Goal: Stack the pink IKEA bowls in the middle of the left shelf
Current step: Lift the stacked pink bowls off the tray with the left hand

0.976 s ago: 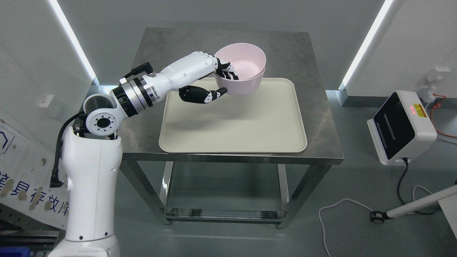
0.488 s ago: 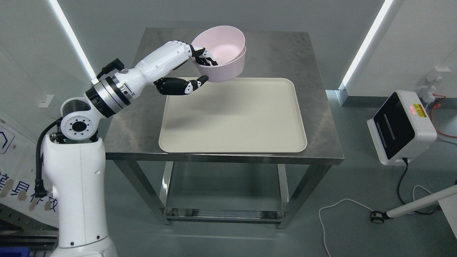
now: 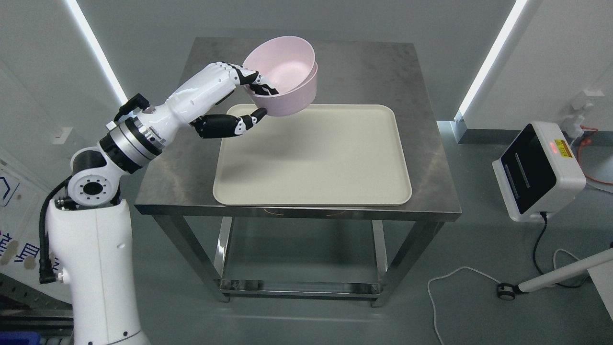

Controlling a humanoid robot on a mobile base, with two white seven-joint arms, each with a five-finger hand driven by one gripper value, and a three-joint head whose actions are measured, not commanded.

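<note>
Two pink bowls point(image 3: 286, 72), nested, sit higher and further left than half a sec ago; they're held well above the table and still hang roughly over the tray's back-left part. My arm has swung left w/ them, elbow pulled back toward the pic's left edge. My left hand point(image 3: 239, 98) is clamped on the stack's near-left rim: fingers point(image 3: 256, 86) hooked over the lip and down the inside wall, thumb point(image 3: 249, 120) stretched under the outer bowl's base. Bowls tilt a bit, open side facing up and toward the cam. Below and to the right lies the beige tray point(image 3: 311, 158), flat on the steel table point(image 3: 383, 67), nothing resting on it. Off to the right, on the floor, a white box w/ a dark panel point(image 3: 536, 170) and its cable.
</note>
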